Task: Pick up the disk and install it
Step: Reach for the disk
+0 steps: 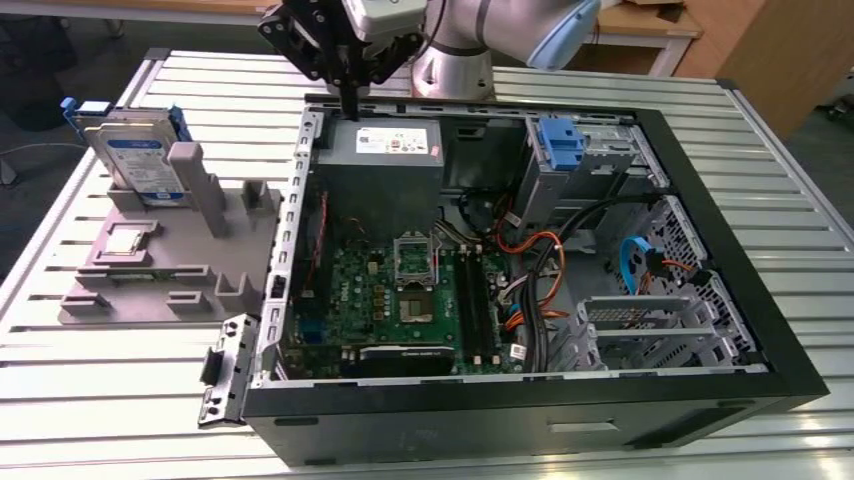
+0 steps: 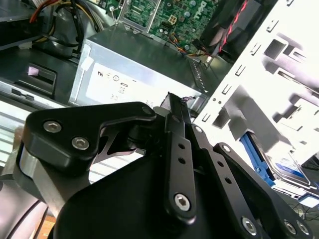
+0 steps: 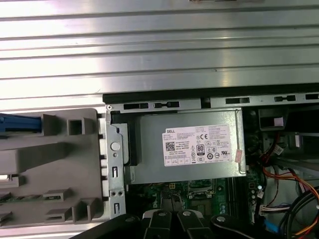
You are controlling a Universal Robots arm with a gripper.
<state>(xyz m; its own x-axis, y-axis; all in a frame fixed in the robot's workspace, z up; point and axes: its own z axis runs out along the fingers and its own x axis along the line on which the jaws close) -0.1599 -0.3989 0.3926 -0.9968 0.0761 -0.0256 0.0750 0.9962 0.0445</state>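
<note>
In grey stand (image 1: 160,262), upright silver disk (image 1: 139,160), blue-framed

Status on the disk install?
Nothing done yet: the disk stands in the grey holder, untouched. Pincer is shut and empty, above the power supply. Pick-up and install both remain.

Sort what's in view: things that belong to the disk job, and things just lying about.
Belongs to the job:
the disk, upright in the grey holder
the pincer, near the power supply box
the open computer case

Just lying about:
the motherboard
the bare blue bracket
the slatted table
</note>
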